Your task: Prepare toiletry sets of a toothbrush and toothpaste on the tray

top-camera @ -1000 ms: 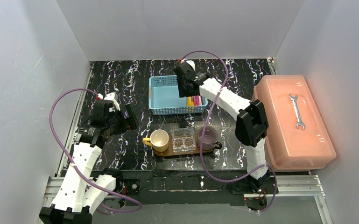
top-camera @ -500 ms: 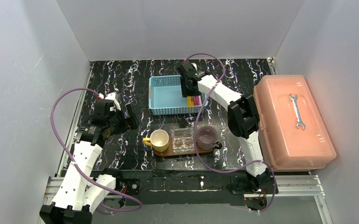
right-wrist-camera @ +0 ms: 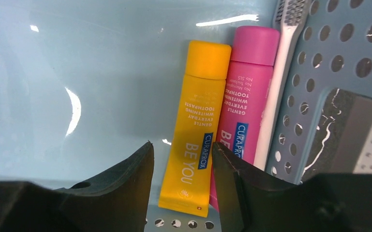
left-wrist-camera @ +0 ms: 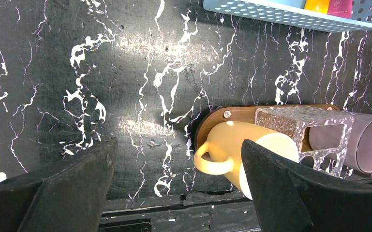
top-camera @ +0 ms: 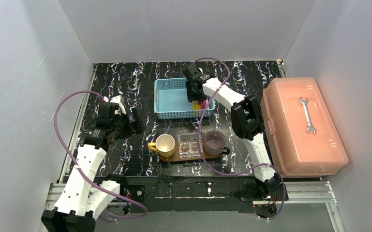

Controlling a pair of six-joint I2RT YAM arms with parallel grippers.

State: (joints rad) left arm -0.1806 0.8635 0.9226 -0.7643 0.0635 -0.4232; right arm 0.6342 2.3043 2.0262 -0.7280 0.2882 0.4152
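Right tool (right-wrist-camera: 181,154) is half-open inside the light-blue basket (right-wrist-camera: 53,96), its gap lined up over the yellow toothpaste tube (right-wrist-camera: 198,111), nothing clamped. The pink toothpaste tube (right-wrist-camera: 249,92) lies touching it, then a white toothbrush (right-wrist-camera: 275,82) against the perforated wall (only one brush visible). Left tool (left-wrist-camera: 176,159) is wide and empty, over the bench (left-wrist-camera: 53,72) beside the wooden tray (left-wrist-camera: 251,110). The tray carries a yellow cup (left-wrist-camera: 232,140), a clear glass holder (left-wrist-camera: 295,123) and a purple cup (left-wrist-camera: 367,140).

Glossy plastic basket (right-wrist-camera: 53,72), wooden tray (left-wrist-camera: 242,109)
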